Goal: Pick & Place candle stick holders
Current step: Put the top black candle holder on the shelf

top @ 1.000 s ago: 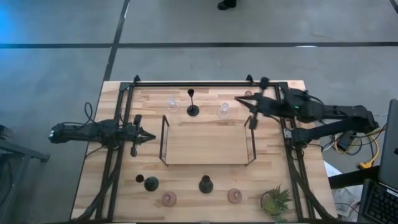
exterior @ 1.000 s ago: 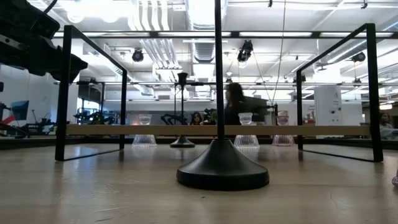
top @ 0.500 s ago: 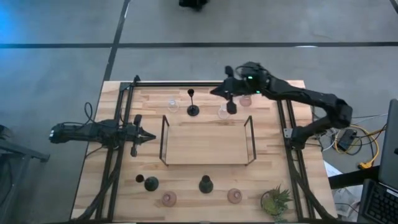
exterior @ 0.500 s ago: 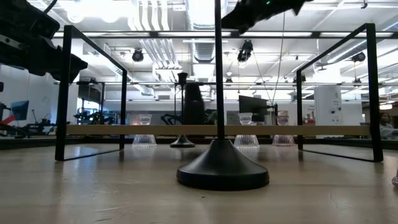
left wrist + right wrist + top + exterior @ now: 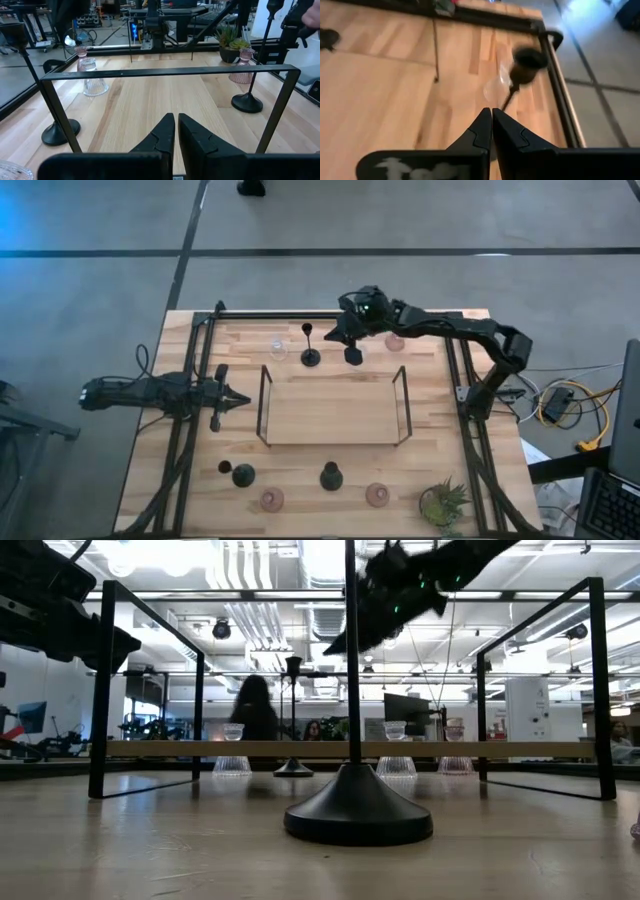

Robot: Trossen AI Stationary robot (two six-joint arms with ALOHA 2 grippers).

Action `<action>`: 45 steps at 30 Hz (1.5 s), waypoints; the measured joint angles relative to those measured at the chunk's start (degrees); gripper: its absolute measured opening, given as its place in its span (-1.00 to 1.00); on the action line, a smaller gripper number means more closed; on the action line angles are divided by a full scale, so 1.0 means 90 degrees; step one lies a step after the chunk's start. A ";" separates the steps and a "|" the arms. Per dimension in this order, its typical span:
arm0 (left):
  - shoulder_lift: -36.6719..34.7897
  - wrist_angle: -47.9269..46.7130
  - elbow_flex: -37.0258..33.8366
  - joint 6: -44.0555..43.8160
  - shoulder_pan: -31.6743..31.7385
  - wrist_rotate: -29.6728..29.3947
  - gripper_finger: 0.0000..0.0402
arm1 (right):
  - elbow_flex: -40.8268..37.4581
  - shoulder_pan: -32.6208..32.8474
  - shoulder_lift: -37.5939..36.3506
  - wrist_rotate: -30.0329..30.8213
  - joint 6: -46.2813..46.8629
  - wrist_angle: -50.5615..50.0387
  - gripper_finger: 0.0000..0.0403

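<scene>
A black candle stick holder (image 5: 311,357) stands on its round base at the far middle of the table, with a clear glass one (image 5: 278,348) to its left and a pink one (image 5: 395,340) to its right. My right gripper (image 5: 333,336) is shut and empty. It hangs above the table just right of the black holder's stem top (image 5: 527,60), and its arm hides another clear glass holder (image 5: 397,765). My left gripper (image 5: 243,398) is shut and waits at the table's left, pointing at the rack. More black holders (image 5: 331,477) and pink holders (image 5: 377,495) stand along the near edge.
A black wire rack with a wooden board (image 5: 333,412) fills the table's middle. A green potted plant (image 5: 443,502) stands at the near right corner. Black rails (image 5: 330,313) run along the far edge and both sides. A person (image 5: 255,715) passes in the room behind.
My right gripper has swung from the table's far right corner toward the left along the far edge. It has ended up beside the black holder's stem and over the clear glass holder. Its fingers have stayed shut, and no holder has moved.
</scene>
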 joint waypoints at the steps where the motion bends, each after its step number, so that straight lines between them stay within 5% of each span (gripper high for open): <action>1: 0.0000 0.0000 0.0000 -0.0001 0.0002 -0.0002 -0.86 | -0.0002 0.0000 0.0098 0.0002 -0.0002 0.0035 -0.96; 10: -0.0002 0.0000 0.0000 -0.0002 0.0002 0.0000 -0.86 | 0.0042 -0.0048 0.0624 0.0024 0.0314 0.0383 -0.90; 21: -0.0001 0.0000 -0.0001 0.0000 0.0002 -0.0001 -0.86 | 0.0357 -0.0105 0.0970 0.0166 0.0490 0.0471 -0.37; 28: -0.0002 0.0000 0.0000 0.0001 0.0001 0.0000 -0.86 | 0.0573 -0.0097 0.1209 0.0191 0.0621 0.0662 -0.20; 45: 0.0080 0.0000 -0.0001 0.0001 0.0000 -0.0019 -0.86 | 0.1094 -0.0080 0.2138 0.0186 0.1002 0.0747 -0.38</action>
